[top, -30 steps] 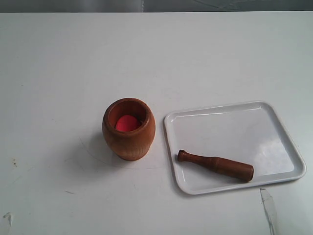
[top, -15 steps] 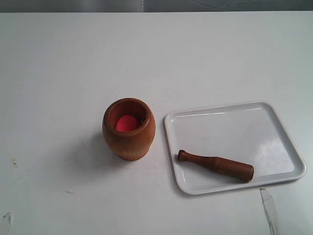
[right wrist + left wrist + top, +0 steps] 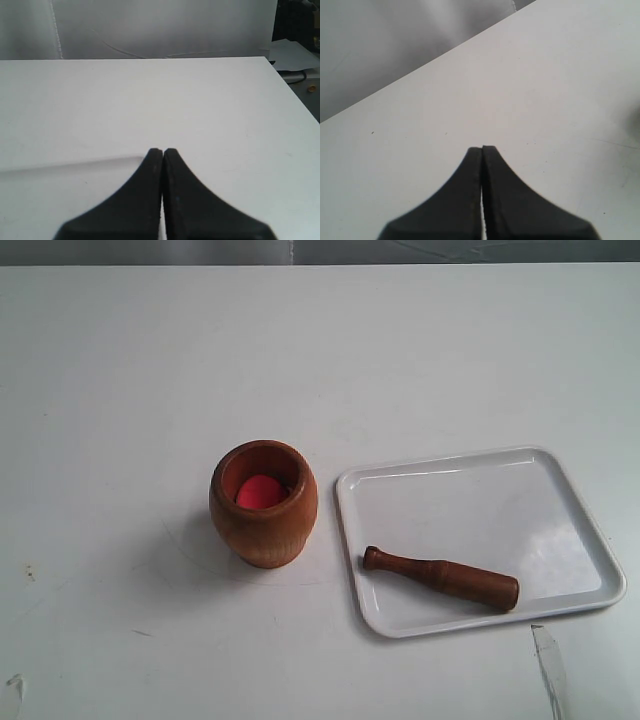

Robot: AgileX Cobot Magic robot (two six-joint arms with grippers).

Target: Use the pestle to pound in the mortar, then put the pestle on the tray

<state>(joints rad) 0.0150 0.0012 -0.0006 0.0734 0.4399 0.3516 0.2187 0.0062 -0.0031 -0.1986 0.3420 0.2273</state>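
Exterior view: the mortar [image 3: 263,503] stands upright on the table [image 3: 120,390], just beside the tray [image 3: 590,540], where the pestle [image 3: 441,578] lies flat.

Left wrist view: the left gripper [image 3: 482,148] is clenched, empty, above bare table.

Right wrist view: the right gripper [image 3: 162,150] is likewise clenched, empty.

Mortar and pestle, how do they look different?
The mortar stands upright beside the tray; the pestle lies flat on it. The mortar is fat and hollow, with something red inside; the pestle is a slim club. The mortar is orange-brown; the pestle is darker brown. Both look wooden.
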